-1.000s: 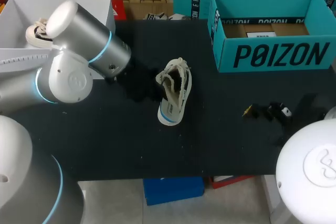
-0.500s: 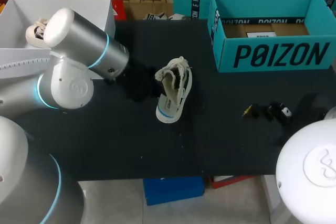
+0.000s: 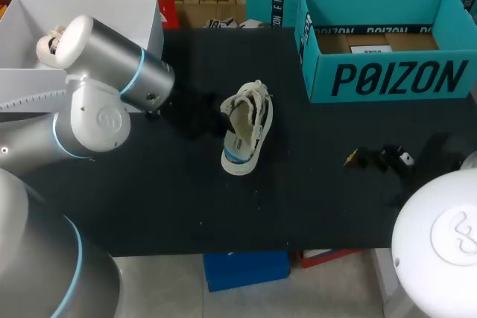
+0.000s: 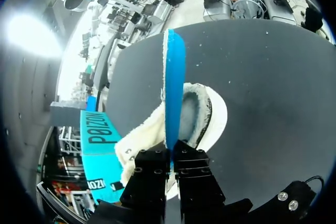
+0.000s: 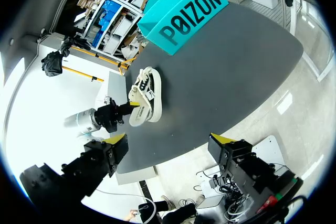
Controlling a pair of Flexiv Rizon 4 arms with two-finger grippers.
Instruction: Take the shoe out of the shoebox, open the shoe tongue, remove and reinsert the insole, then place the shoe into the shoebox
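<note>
A white low-top shoe stands on its sole in the middle of the black table. In the left wrist view my left gripper is shut on the edge of a blue-bottomed insole, which stands upright out of the shoe's opening. My left arm reaches in from the left, its fingers lost in shadow beside the shoe. The teal shoebox stands open at the back right. My right gripper hangs open near the table's right front, well away from the shoe.
A white open box with another pale shoe stands at the back left, partly behind my left arm. Bare black tabletop lies between the shoe and the right gripper.
My left arm has drawn back a little to the left, and the shoe has shifted slightly left with it. The right arm has not moved.
</note>
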